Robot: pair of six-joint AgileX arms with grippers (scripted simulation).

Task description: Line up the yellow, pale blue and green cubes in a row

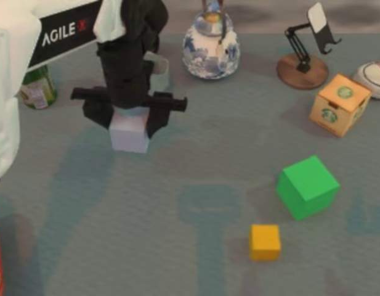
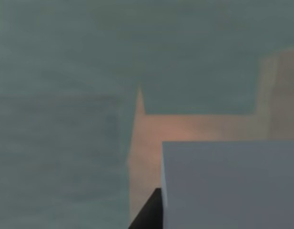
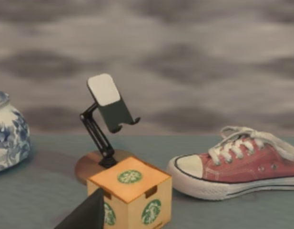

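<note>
Three cubes sit on the grey-green table (image 1: 196, 160), and only one is in a grip. The left gripper (image 1: 129, 110) hangs over the left half of the table, toward the far edge, its fingers (image 1: 160, 117) pinching the pale blue cube (image 1: 130, 131) from both sides. In the left wrist view that cube fills the near corner, with one dark fingertip (image 2: 149, 212) against its side and bare tabletop beyond.

The green cube (image 1: 307, 186) stands right of centre, turned a little off square to the table's edges. The yellow cube (image 1: 265, 242) sits just beside it toward the near edge, apart from it by a narrow gap. Between these two and the held cube lies a wide stretch of open tabletop, running across the middle and down to the near edge.

Along the far edge stand a blue-and-white jar (image 1: 210, 46), a phone stand (image 1: 305, 52) on a round wooden base, a tan box (image 1: 339, 103) with green logos and, at the far right corner, a red sneaker (image 3: 237, 164). A green bottle (image 1: 37, 88) stands near the left edge.

The right gripper appears only as a dark tip in its own wrist view; whether its fingers are spread or closed, I cannot tell.
</note>
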